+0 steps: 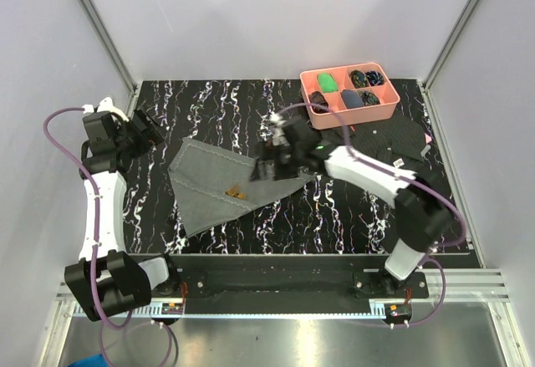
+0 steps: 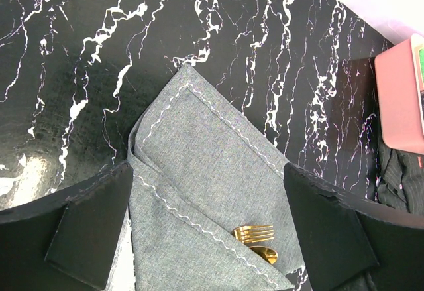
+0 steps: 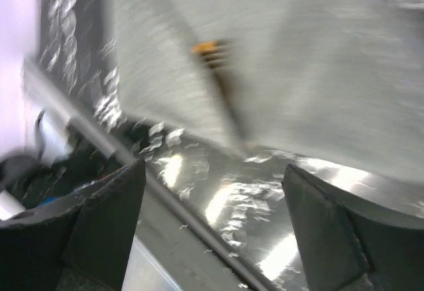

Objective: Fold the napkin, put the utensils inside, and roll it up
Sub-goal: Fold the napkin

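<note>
The grey napkin [image 1: 219, 181] lies folded on the black marble table, a flap laid over the gold fork [image 2: 254, 233] and spoon [image 2: 265, 254]; only their heads stick out, seen as a gold spot in the top view [image 1: 235, 191]. My left gripper [image 1: 144, 130] is open and empty, raised left of the napkin [image 2: 199, 158]. My right gripper [image 1: 269, 166] is open and empty above the napkin's right corner. The right wrist view is blurred and shows the napkin [image 3: 265, 52] and the fork [image 3: 207, 48].
A pink tray [image 1: 349, 97] with small dark and green items stands at the back right. A black patterned cloth [image 1: 401, 141] lies under the right arm. The table's front rail [image 3: 159, 191] shows in the right wrist view.
</note>
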### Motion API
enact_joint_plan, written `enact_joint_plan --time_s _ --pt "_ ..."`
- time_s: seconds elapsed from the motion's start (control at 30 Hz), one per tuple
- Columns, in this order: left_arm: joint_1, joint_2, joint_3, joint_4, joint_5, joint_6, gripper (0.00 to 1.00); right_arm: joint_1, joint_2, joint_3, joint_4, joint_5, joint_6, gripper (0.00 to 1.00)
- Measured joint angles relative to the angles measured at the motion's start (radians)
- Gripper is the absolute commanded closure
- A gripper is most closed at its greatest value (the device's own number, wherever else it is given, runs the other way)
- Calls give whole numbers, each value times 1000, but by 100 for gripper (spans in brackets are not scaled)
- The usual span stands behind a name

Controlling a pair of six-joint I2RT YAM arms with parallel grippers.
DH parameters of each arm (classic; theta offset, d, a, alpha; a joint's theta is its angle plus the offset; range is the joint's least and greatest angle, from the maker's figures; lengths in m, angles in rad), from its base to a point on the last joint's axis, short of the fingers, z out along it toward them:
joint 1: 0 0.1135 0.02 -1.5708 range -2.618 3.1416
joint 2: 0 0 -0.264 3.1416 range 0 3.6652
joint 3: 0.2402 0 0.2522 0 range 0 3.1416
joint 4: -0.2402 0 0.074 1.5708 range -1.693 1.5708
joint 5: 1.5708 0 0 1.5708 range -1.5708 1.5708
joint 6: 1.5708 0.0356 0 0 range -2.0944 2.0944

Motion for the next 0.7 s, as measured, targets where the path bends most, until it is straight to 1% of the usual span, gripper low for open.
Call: enact_joint_plan --time_s 0.07,0.1,0.23,0.33,0.7 --pt "0 0 0 -1 0 3 1 -89 -60 -90 12 40 18 14" --pt "0 0 0 -1 0 6 1 -132 -73 -132 11 60 26 19" --pt "0 0 -4 0 1 17 1 -237 -72 -257 -16 122 43 27" --pt "0 0 -13 2 2 23 1 -270 -69 -282 -34 144 50 32" --pt "0 3 -18 2 13 23 1 -329 -34 -281 -1 170 59 38"
